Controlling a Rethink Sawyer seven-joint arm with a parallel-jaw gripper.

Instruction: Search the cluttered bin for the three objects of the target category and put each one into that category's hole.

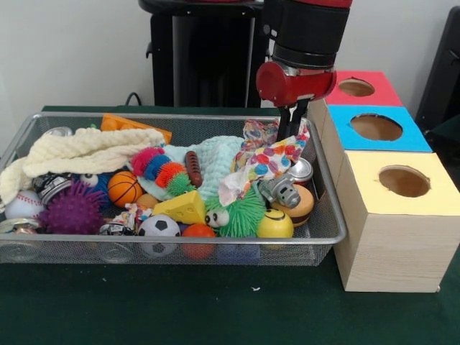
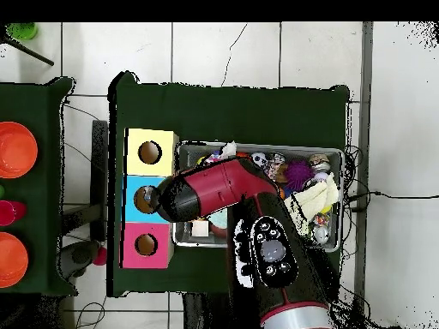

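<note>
The silver wire-mesh basket [image 1: 180,242] stands on the green table, full of toys and cloths; it also shows in the overhead view [image 2: 341,176]. My gripper [image 1: 291,128] hangs over the basket's far right corner in the front view, just behind a colourful patterned cloth [image 1: 269,159]. It is low at rim height, and the cloth hides its tips. In the overhead view the arm covers it. No clear plastic bottle shows plainly; two see-through shapes lie low behind the front mesh [image 1: 20,248]. The blue-faced box's round hole [image 1: 376,127] is right of the gripper in the front view, partly under the arm from overhead [image 2: 147,199].
In the front view the red-faced box [image 1: 357,88] stands behind the blue one and the yellow-faced box [image 1: 402,181] in front. The clutter includes a cream knitted cloth [image 1: 79,149], a purple spiky ball [image 1: 72,210], a soccer ball [image 1: 159,227] and metal cans [image 1: 300,171]. Orange bowls [image 2: 17,150] sit on a side table.
</note>
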